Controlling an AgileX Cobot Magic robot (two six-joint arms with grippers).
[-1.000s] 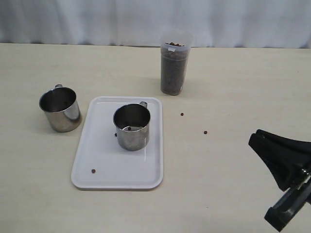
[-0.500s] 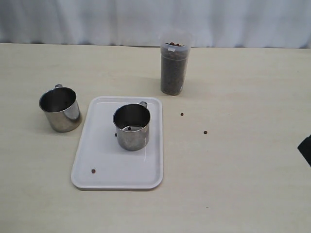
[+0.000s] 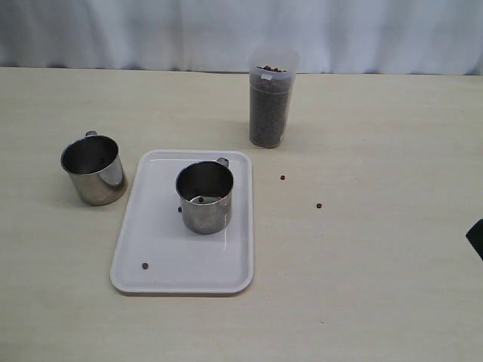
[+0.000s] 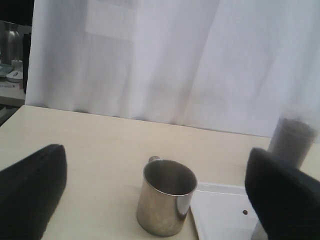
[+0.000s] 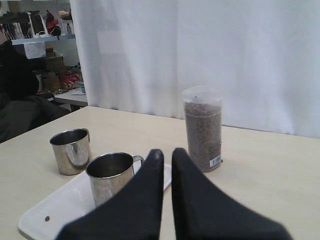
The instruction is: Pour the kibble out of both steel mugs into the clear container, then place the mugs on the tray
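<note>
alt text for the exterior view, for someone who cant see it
One steel mug stands on a white tray; a second mug sits on the table left of it. Behind them, a clear container is nearly full of kibble, with stray pellets on table and tray.

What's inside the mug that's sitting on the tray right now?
The mug on the tray shows one stray kibble pellet on its bottom, otherwise bare steel. Its near wall covers part of the bottom.

L fingers [image 4: 31, 192]: matte black, broad, rounded, fine-ribbed surface. R fingers [image 5: 140, 205]: same black, smooth, tapered w/ blunt tips.
</note>
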